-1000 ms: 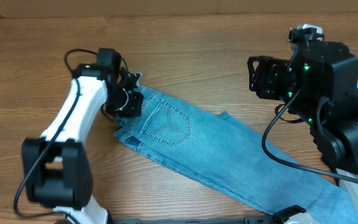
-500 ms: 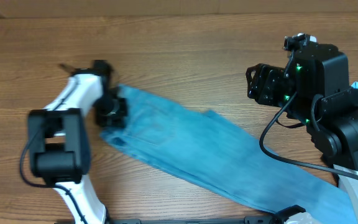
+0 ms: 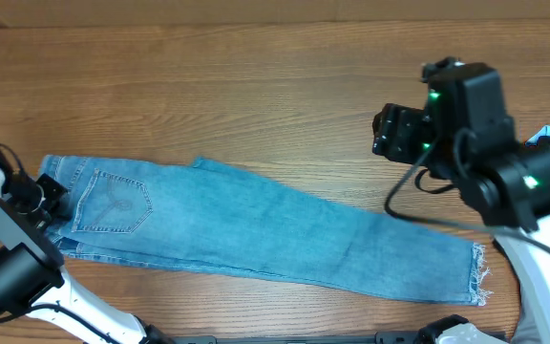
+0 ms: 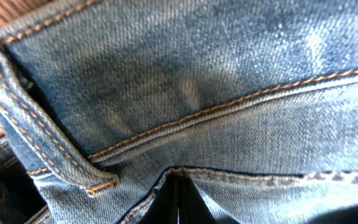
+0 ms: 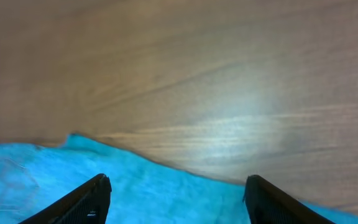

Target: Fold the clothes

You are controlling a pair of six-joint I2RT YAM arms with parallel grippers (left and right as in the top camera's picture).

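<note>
On the counter (image 3: 256, 86), we now have the jeans (image 3: 256, 225) dragged left and flat; left tool (image 3: 48, 191) grips the waistband (image 3: 65, 172), right tool (image 5: 178, 182) widens, empty: ready for folding.

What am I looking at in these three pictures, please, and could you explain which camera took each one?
These show a robot with two arms at a wooden table. The wide picture comes from a camera fixed above. The other two come from small cameras on each wrist, looking along that arm's own fingers. A pair of light-blue jeans lies stretched flat across the table, with a frayed hem at one end. The left fingers are pinched shut on the jeans at the waistband, which is why that close-up is filled with denim and stitching. The right fingers stand open, holding nothing, above the table beside the jeans' edge.
</note>
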